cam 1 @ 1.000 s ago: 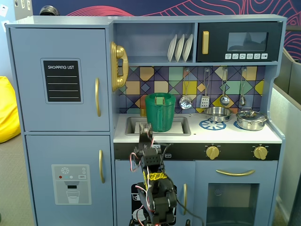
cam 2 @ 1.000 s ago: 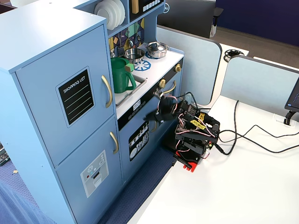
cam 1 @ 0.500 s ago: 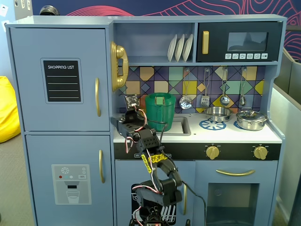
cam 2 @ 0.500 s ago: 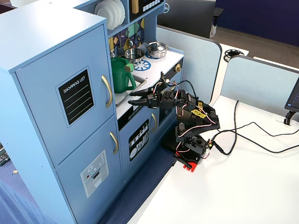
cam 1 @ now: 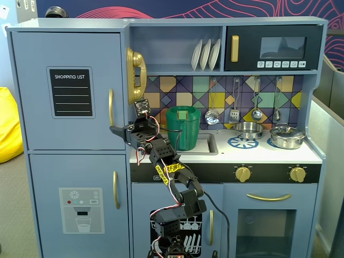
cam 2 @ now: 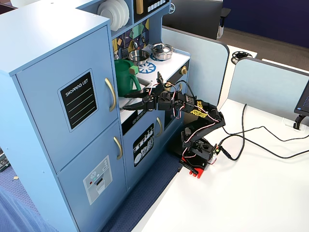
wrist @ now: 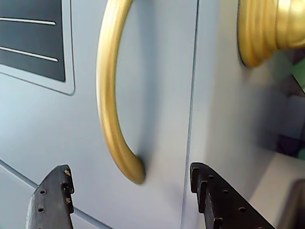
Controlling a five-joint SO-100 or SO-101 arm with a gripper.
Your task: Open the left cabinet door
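A toy kitchen stands along the far edge of a white table (cam 2: 270, 193). A green watering can (cam 1: 183, 127) sits in its sink, and two metal pots (cam 1: 287, 136) rest on the stove. The left cabinet door (cam 1: 70, 91), with its black shopping-list panel, is shut at the kitchen's upper left in a fixed view. The tool (wrist: 128, 200) is spread wide, holding nothing, its two dark fingers (wrist: 50, 200) just below the lower end of the door's gold handle (wrist: 110, 95), touching neither handle nor door.
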